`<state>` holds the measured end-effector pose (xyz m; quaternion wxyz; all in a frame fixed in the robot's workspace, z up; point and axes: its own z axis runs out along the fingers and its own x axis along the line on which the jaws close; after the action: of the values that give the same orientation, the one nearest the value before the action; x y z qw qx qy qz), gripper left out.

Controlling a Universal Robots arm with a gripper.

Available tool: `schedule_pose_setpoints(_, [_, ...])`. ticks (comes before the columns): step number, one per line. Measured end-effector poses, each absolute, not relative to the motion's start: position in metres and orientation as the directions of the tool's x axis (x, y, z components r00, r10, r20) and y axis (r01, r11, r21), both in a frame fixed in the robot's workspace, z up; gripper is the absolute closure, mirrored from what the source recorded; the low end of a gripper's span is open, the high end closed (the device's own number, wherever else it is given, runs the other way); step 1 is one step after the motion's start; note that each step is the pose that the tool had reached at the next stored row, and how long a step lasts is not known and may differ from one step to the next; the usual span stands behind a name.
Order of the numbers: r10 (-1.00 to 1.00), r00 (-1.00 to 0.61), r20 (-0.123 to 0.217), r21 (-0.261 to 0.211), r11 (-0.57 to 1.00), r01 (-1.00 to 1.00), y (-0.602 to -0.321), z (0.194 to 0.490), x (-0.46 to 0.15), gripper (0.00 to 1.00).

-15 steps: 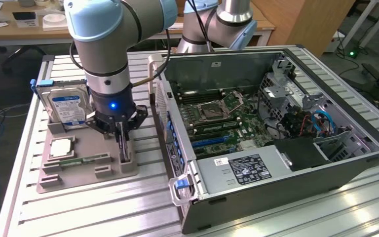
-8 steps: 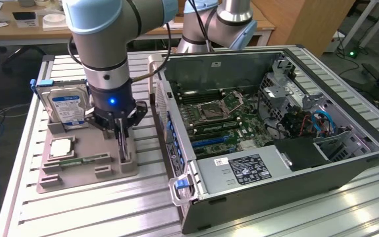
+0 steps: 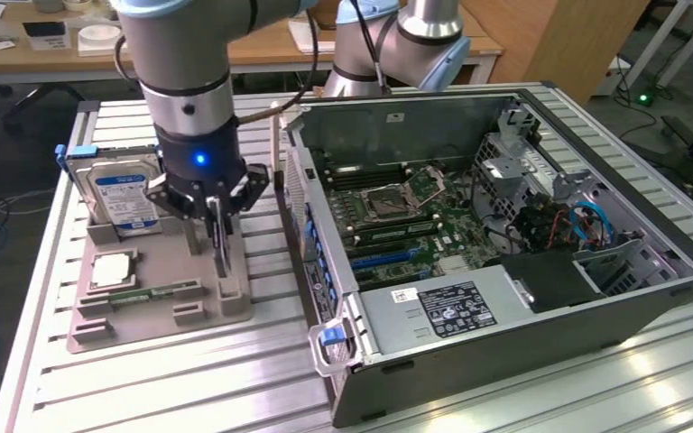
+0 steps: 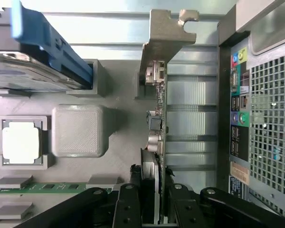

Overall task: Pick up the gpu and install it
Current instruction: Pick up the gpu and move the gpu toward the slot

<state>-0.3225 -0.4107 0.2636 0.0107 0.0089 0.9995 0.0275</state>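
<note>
Gripper (image 3: pixel 217 209) with fingers (image 4: pixel 128 206) clamped on the upright gpu (image 4: pixel 156 126). The card stands over the grey holder (image 3: pixel 142 320) at the exterior view's left centre, beside the open computer case (image 3: pixel 503 356).

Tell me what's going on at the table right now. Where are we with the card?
The arm's gripper is down over the gray parts holder beside the open computer case. Its fingers are shut on the gpu, which stands on edge between them. The card is at the holder and not yet in the case; I cannot tell whether it has left its slot. The hard drive stands upright in its own slot on the holder.
</note>
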Motion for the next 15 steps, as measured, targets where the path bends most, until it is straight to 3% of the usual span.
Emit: schedule_pose_setpoints(15, [0.018,-1.000,-0.021,0.062,0.998,0.017,-0.411,0.331,-0.322,0.73])
